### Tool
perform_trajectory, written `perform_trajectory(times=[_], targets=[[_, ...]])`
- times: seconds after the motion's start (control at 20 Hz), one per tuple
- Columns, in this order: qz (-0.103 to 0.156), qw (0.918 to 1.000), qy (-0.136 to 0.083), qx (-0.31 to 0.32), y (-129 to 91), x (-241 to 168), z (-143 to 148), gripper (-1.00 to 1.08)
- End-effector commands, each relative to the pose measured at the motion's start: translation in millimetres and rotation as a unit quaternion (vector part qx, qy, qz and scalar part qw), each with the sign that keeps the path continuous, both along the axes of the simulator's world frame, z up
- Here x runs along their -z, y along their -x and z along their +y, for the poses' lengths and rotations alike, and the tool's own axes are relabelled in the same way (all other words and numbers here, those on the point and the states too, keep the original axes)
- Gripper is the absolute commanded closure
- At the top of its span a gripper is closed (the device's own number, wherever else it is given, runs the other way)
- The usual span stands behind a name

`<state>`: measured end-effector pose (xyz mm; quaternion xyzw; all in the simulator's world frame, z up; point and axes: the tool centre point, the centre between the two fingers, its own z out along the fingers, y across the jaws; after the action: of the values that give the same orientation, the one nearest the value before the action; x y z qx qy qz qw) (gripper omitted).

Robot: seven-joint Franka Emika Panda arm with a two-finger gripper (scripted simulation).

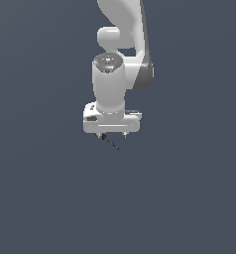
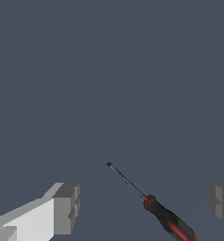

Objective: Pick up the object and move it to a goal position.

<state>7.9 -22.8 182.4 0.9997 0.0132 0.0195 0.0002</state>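
Observation:
The object [image 2: 172,224] is a small screwdriver with a black and red handle and a thin dark shaft [image 2: 126,180]. It lies on the dark grey floor between my two fingers. In the exterior view the object [image 1: 110,142] shows as a thin dark sliver with a red spot, just under the white hand. My gripper [image 1: 112,135] hangs low over it, pointing down. In the wrist view the gripper [image 2: 143,207] stands open, with one grey pad [image 2: 67,207] to one side and the other pad [image 2: 221,203] to the other. Neither pad touches the object.
Plain dark grey floor [image 1: 45,198] lies all around. The white arm [image 1: 121,30] rises above the hand towards the top of the exterior view. No other objects show.

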Motion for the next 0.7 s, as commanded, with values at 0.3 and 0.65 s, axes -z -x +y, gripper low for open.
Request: perform_trajectory(times=[0.3,0.65], targets=[[0.004,0.9967,0.006,-0.081,16.5,25.8,-14.2,-0.92],[0.009,0.9861,0.009,-0.166,35.5,50.9,-26.9,-0.92]])
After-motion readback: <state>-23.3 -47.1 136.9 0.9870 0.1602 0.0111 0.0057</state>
